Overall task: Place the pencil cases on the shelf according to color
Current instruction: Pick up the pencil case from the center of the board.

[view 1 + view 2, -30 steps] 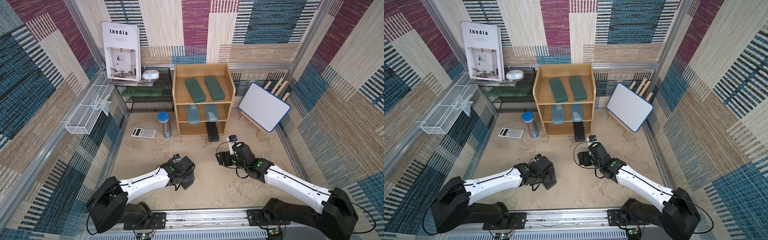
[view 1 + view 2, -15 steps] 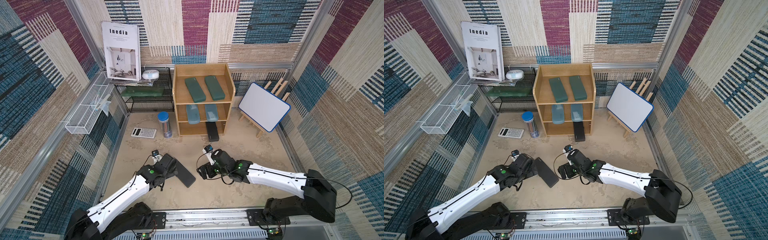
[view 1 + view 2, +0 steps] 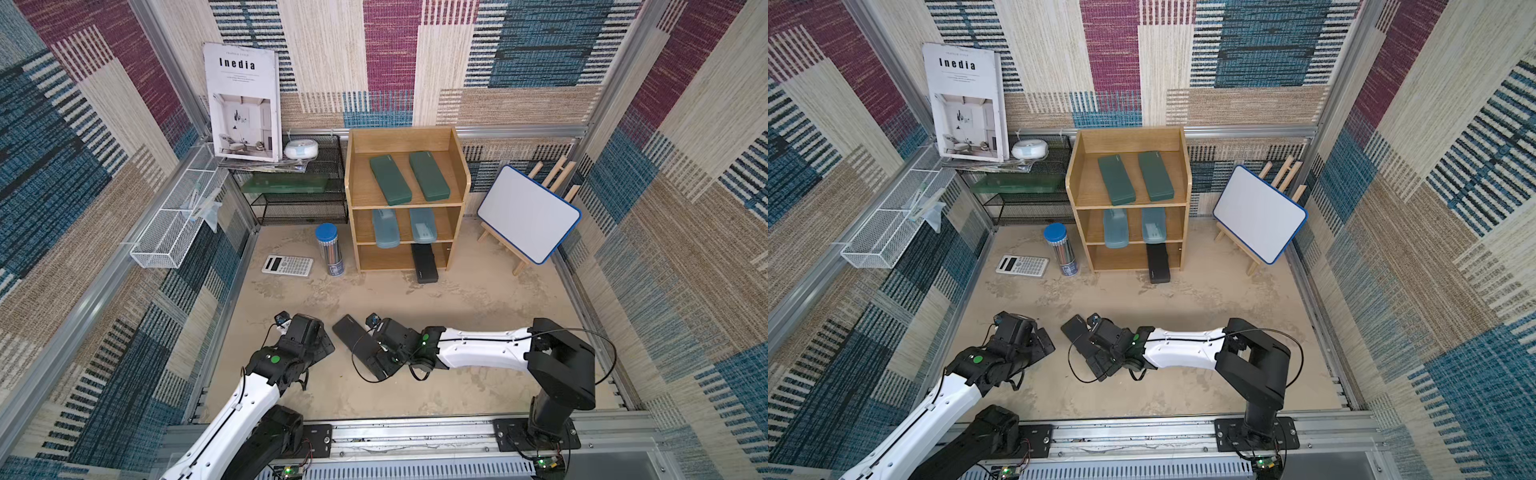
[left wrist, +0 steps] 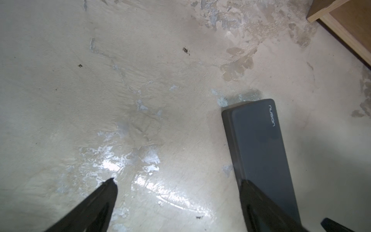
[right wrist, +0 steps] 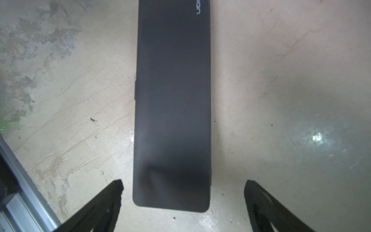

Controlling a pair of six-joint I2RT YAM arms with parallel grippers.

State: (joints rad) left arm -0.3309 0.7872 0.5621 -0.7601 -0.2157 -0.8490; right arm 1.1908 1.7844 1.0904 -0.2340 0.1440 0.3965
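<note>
Black pencil case (image 5: 172,100) looks rigid, light, slick; right gripper (image 5: 183,184) wide astride its near end, pinch the long edges; left gripper (image 4: 177,181) wide, empty.

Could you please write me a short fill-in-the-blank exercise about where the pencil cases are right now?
1. The two top-tier cases on the shelf are dark ___.
2. The two middle-tier cases are light ___.
3. One black case sticks out of the ___ tier.
4. The right gripper, jaws ___, straddles the other black case.
Missing words: green; blue; bottom; open.
</note>
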